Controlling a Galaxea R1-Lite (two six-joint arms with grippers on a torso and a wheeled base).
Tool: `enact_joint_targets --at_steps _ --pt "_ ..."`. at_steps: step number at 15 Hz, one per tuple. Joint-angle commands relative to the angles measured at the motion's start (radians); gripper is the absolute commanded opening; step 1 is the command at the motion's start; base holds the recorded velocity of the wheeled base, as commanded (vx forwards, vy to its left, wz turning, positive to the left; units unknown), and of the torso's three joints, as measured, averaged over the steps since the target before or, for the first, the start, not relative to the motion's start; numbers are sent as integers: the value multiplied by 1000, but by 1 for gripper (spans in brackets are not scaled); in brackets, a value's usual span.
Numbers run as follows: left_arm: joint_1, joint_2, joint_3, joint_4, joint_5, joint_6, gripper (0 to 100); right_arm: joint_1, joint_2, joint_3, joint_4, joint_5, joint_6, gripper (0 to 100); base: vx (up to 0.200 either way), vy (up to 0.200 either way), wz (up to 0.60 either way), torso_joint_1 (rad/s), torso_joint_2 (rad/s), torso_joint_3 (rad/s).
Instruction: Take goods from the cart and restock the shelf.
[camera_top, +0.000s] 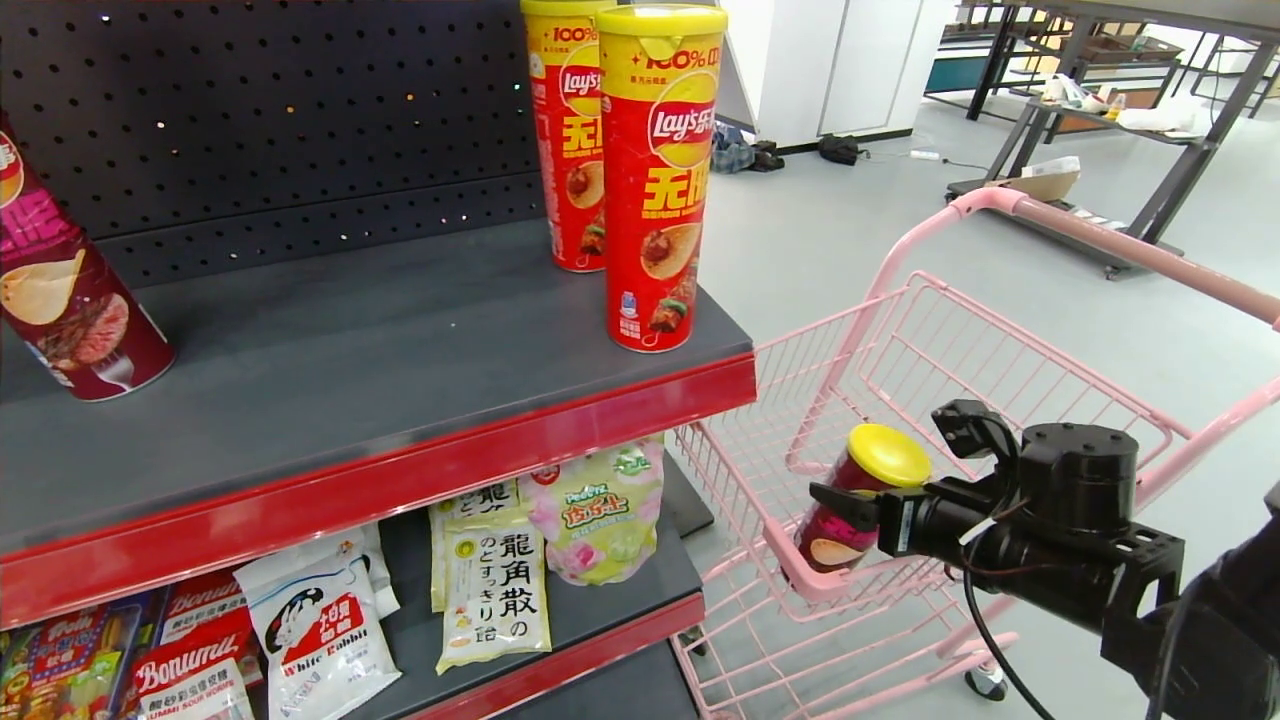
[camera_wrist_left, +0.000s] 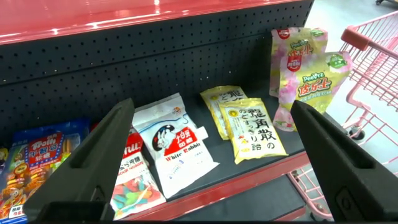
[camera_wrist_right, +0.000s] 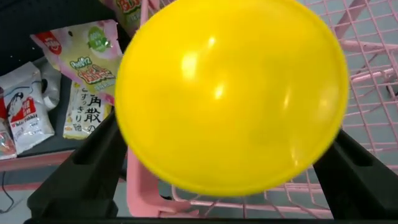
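Your right gripper (camera_top: 884, 456) is open around the maroon chip can (camera_top: 838, 540) just below its yellow lid (camera_top: 888, 455), and the can is sitting tilted inside the pink cart (camera_top: 820, 322), near the corner closest to the shelf. I judge you are about to lift, so be clamping it and raising it straight until it is clearing the cart's rim. Then be carrying it to the bare stretch of the top shelf (camera_top: 350, 330) between the maroon can (camera_top: 70, 300) and the 2 red cans (camera_top: 655, 180), and setting it upright. The head view is giving you that gap and the can's tilt. The right wrist view is giving you the lid up close, with a finger on each side. The left wrist view is showing your left gripper (camera_wrist_left: 211, 168), jaws wide apart and holding nothing, facing the snack bags (camera_wrist_left: 252, 127) on the lower shelf.
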Motion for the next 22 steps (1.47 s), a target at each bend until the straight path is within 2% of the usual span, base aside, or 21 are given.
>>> enact_joint_targets --at_steps 1,4,5,10,12,15,16,17,18,19,20,22 --pt "1 1 0 0 0 0 100 2 57 -24 -2 0 1 100 0 0 0 0 0 0" --pt "1 1 0 0 0 0 100 4 82 -87 -2 -1 3 100 0 0 0 0 0 0" --pt "1 1 0 0 0 0 100 4 85 -102 -2 -1 18 0 0 0 0 0 0 0" --pt "1 1 0 2 -1 -2 100 -3 62 -108 -4 -11 18 0 0 0 0 0 0 0" --pt "1 1 0 2 -1 -2 100 -12 -30 -200 30 -29 -7 0 0 0 0 0 0 0" --pt "1 1 0 2 -1 -2 100 -58 -210 -403 286 -32 -102 0 0 0 0 0 0 0" --pt "1 1 0 2 -1 -2 100 -75 -334 -504 473 -34 -125 0 0 0 0 0 0 0" --pt "1 1 0 2 -1 -2 100 -84 -434 -539 582 -35 -148 0 0 0 0 0 0 0" --pt "1 1 0 2 -1 -2 100 -85 -533 -538 664 -58 -166 0 0 0 0 0 0 0" --pt "1 1 0 2 -1 -2 100 -82 -639 -511 733 -136 -168 0 0 0 0 0 0 0" --pt "1 1 0 2 -1 -2 100 -78 -768 -453 811 -264 -183 0 0 0 0 0 0 0" --pt "1 1 0 2 -3 -2 100 -84 -1055 -344 1050 -250 -215 0 0 0 0 0 0 0"
